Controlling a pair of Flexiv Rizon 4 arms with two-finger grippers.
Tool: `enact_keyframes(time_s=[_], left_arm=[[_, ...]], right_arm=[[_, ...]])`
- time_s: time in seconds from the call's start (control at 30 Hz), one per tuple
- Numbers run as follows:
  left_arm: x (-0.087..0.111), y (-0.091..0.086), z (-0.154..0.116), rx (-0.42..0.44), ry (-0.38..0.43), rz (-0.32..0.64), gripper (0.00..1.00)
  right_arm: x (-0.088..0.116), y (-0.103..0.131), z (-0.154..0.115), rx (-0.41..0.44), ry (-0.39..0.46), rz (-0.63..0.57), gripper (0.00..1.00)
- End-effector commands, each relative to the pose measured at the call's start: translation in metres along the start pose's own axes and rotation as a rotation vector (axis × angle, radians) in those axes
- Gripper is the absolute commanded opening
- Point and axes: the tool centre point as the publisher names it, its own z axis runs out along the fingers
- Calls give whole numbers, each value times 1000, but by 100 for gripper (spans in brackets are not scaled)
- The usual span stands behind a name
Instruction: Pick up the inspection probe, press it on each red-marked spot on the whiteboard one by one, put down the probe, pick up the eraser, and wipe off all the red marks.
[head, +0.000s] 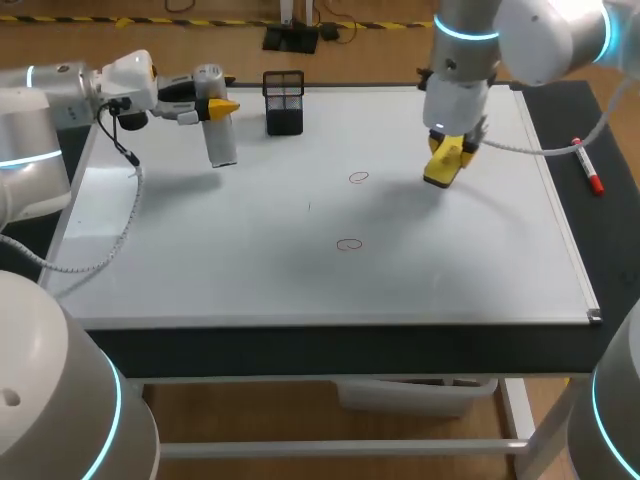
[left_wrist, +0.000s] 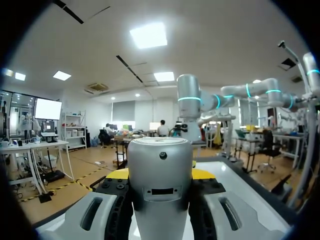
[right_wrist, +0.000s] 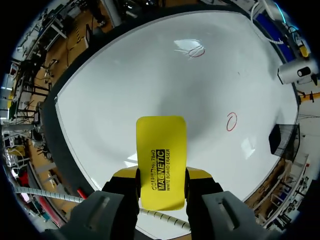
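Probe (head: 221, 140): our left jaws pinch it from both sides, over the whiteboard's (head: 300, 280) far left corner.
Eraser (head: 443, 163): yellow, pinched in our right jaws over the whiteboard's right half.
Red marks (head: 359, 177): two rings, mid-whiteboard, unwiped.
Mesh holder (head: 284, 102): at the whiteboard's far edge.
Marker (head: 588, 167): on the table (head: 610, 240), right of the whiteboard.

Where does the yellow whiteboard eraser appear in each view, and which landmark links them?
Head view: yellow whiteboard eraser in the right gripper, over the whiteboard's right half.
Left wrist view: not in it; the left gripper holds the inspection probe.
Right wrist view: clamped between the right gripper's fingers, over the whiteboard.
Shared landmark: the red circle nearest the eraser, seen in head and right wrist views.
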Motion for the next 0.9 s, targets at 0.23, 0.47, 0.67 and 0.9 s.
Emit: enact_keyframes(time_s=[0.23, 0.47, 0.67, 0.9], left_arm=[[1, -2, 0, -1, -4, 1, 0], [1, -2, 0, -1, -4, 1, 0], [1, -2, 0, -1, -4, 1, 0], [1, -2, 0, -1, -4, 1, 0]], right_arm=[[-51, 27, 2, -5, 38, -139, 0], [-90, 43, 11, -36, 46, -276, 0], [-118, 50, 16, -49, 51, -363, 0], [-140, 58, 23, -61, 51, -415, 0]])
